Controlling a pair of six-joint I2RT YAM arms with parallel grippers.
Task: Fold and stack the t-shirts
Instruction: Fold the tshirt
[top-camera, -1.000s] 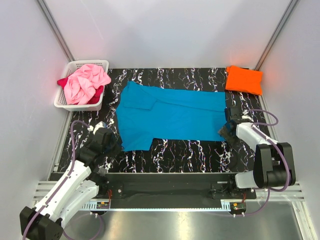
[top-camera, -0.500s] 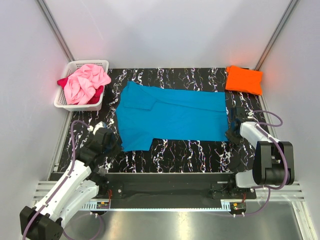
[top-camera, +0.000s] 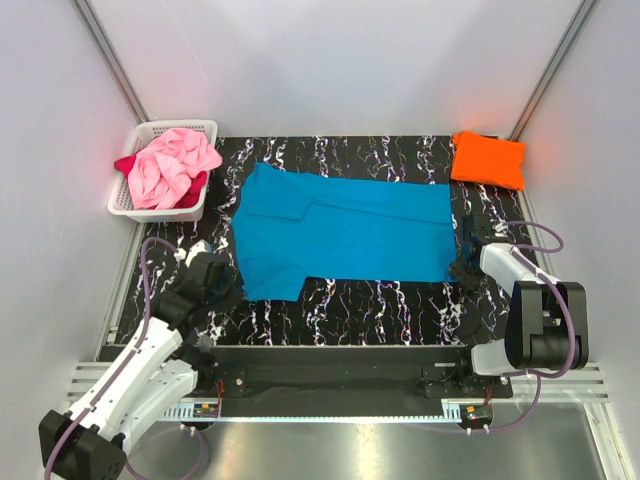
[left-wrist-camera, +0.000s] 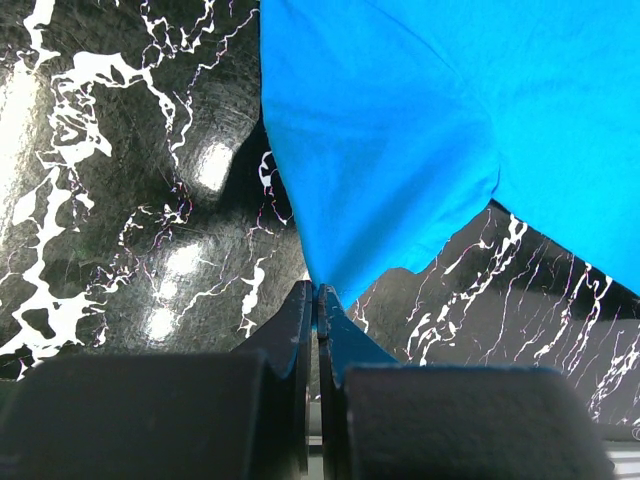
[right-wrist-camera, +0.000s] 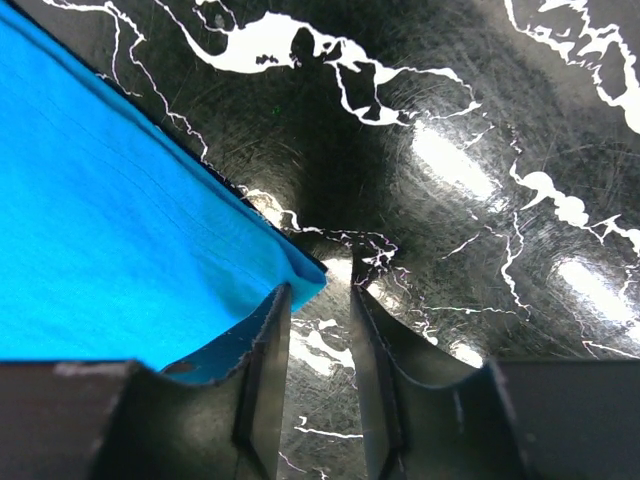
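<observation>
A turquoise t-shirt (top-camera: 340, 235) lies spread flat in the middle of the black marbled table. My left gripper (top-camera: 222, 290) is shut on its near-left corner; the wrist view shows the cloth (left-wrist-camera: 400, 150) pinched between the closed tips (left-wrist-camera: 317, 295). My right gripper (top-camera: 465, 268) is open at the shirt's near-right corner (right-wrist-camera: 305, 275), which lies against the left finger, partly in the gap (right-wrist-camera: 320, 295). An orange t-shirt (top-camera: 487, 160) lies folded at the back right. A pink t-shirt (top-camera: 170, 165) sits bunched on a dark red one (top-camera: 197, 190) in the basket.
The white lattice basket (top-camera: 165, 128) stands at the back left corner. Grey walls and metal posts close in the table on three sides. Bare marbled tabletop (top-camera: 380, 305) shows between the shirt and the near edge.
My right gripper has slid a little to the right, off the shirt's edge to its near-right corner. The left arm and the shirts have hardly moved.
</observation>
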